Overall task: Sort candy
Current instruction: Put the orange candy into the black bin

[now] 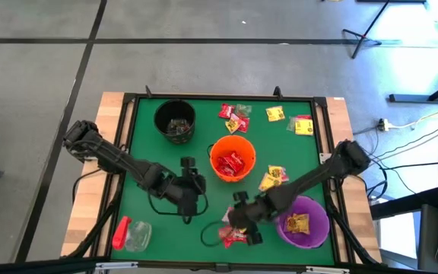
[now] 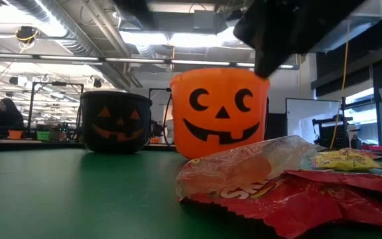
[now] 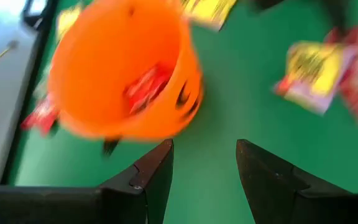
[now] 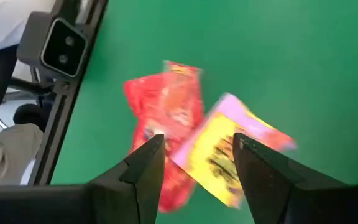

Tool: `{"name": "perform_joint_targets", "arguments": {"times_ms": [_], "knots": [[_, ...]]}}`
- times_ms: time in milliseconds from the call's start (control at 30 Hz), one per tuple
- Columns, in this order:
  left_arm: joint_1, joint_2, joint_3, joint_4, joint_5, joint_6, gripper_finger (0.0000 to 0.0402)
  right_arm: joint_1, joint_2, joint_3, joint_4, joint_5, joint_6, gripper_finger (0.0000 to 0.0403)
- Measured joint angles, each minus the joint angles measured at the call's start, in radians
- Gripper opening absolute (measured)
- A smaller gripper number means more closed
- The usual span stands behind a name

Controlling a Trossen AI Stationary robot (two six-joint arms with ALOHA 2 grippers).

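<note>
Red packets [image 1: 234,234] lie on the green mat near the table's near edge. They fill the low view's foreground [image 2: 297,196], with a yellow packet [image 2: 343,159] behind them. In the right wrist view a red packet [image 4: 166,118] and a yellow packet [image 4: 241,155] lie side by side. My right gripper [image 4: 197,140] is open and raised over them [image 1: 238,215]. My left gripper [image 3: 204,146] is open and empty, near and left of the orange bucket [image 1: 233,158], which holds red candy [image 3: 145,87]. More packets lie by the far edge [image 1: 233,118], [image 1: 303,125].
A black bucket [image 1: 175,120] stands at the far left and a purple bucket [image 1: 303,222], with yellow candy in it, at the near right. A clear jar with a red cap [image 1: 131,234] lies at the near left. Yellow packets [image 1: 272,177] lie between the orange and purple buckets.
</note>
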Motion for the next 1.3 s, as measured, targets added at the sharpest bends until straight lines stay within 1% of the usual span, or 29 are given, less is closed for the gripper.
{"name": "perform_joint_targets", "arguments": {"times_ms": [100, 167, 267, 400, 467, 567, 633, 767, 867, 967, 1100, 1200, 1300], "knots": [[-0.037, -0.005, 0.0, -0.14, -0.086, -0.119, 0.0169, 0.04, 0.042, 0.0, 0.079, 0.009, -0.002, 0.0189], [-0.063, -0.005, 0.0, -0.197, -0.145, -0.188, 0.0169, 0.061, 0.065, 0.0, 0.128, 0.031, -0.007, 0.0189], [-0.106, -0.005, 0.0, -0.203, -0.219, -0.233, 0.0169, 0.085, 0.096, 0.0, 0.179, 0.064, -0.013, 0.0189], [-0.162, -0.005, 0.0, -0.152, -0.256, -0.237, 0.0169, 0.09, 0.133, 0.0, 0.196, 0.105, -0.011, 0.0189], [-0.186, -0.007, -0.01, -0.078, -0.272, -0.221, 0.0169, 0.087, 0.148, 0.0, 0.196, 0.131, 0.003, 0.0189], [-0.211, -0.007, -0.062, 0.057, -0.259, -0.138, 0.0169, 0.087, 0.161, 0.0, 0.196, 0.2, 0.021, 0.0189], [-0.218, -0.007, -0.104, 0.116, -0.227, -0.119, 0.0169, 0.087, 0.17, 0.001, 0.198, 0.227, 0.02, 0.0189], [-0.21, -0.044, -0.219, 0.212, -0.134, -0.161, 0.0169, 0.087, 0.179, 0.0, 0.194, 0.243, 0.044, 0.0189], [-0.211, -0.128, -0.333, 0.33, -0.125, -0.188, 0.0169, 0.087, 0.179, 0.0, 0.194, 0.224, 0.065, 0.0189], [-0.223, -0.249, -0.477, 0.532, -0.133, -0.179, 0.0169, 0.088, 0.179, 0.0, 0.194, 0.209, 0.086, 0.0189], [-0.222, -0.389, -0.658, 0.852, -0.143, -0.157, 0.0169, 0.087, 0.179, 0.0, 0.191, 0.206, 0.095, 0.0189], [-0.215, -0.43, -0.745, 0.994, -0.146, -0.163, 0.0169, 0.087, 0.179, 0.0, 0.191, 0.211, 0.095, 0.0187], [-0.214, -0.433, -0.778, 1.08, -0.148, -0.163, 0.0169, 0.087, 0.179, 0.0, 0.188, 0.227, 0.095, 0.0172]]}}
